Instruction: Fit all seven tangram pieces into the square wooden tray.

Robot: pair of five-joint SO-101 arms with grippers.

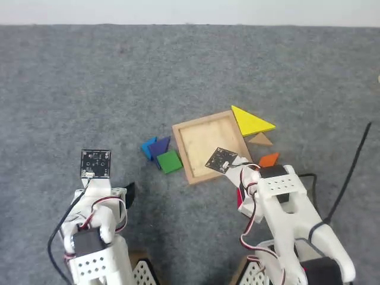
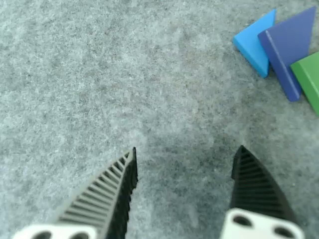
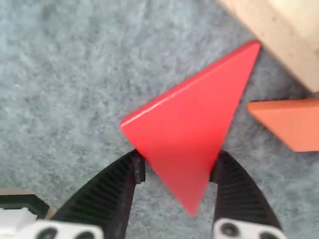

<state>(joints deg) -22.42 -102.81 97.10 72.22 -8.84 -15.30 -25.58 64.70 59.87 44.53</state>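
Setting: grey, felt-like table cover (image 1: 119, 83) seen from above, with two white robot arms at the near edge.
Tray: the square wooden tray (image 1: 181, 154) lies flat near the middle of the table, turned at a slight angle, its near right corner just beside the right arm's wrist.
Right gripper: the right gripper (image 3: 177, 169) is closed on the red triangle (image 3: 187, 134), one dark finger against each of two edges, with one point of the triangle sitting between the fingers.
Red triangle, location: just off the tray's near right corner in the wrist view; in the high view a sliver of it (image 1: 240, 199) shows beside the right arm.
Orange piece: the orange piece (image 1: 269, 159) lies flat on the cover, just beside the red triangle and near the tray's right side.
Yellow triangle: the large yellow triangle (image 1: 250, 122) lies at the tray's far right corner, touching or overlapping the rim.
Tan triangle: the small tan triangle (image 1: 260, 139) lies between the yellow triangle and the orange piece.
Left cluster: the light blue triangle (image 2: 254, 42), dark blue triangle (image 2: 286, 47) and green square (image 2: 309, 77) lie bunched together on the cover just left of the tray.
Left gripper: the left gripper (image 2: 184, 169) hangs over bare cover with its fingers spread wide and nothing between them, near the left cluster but apart from it.
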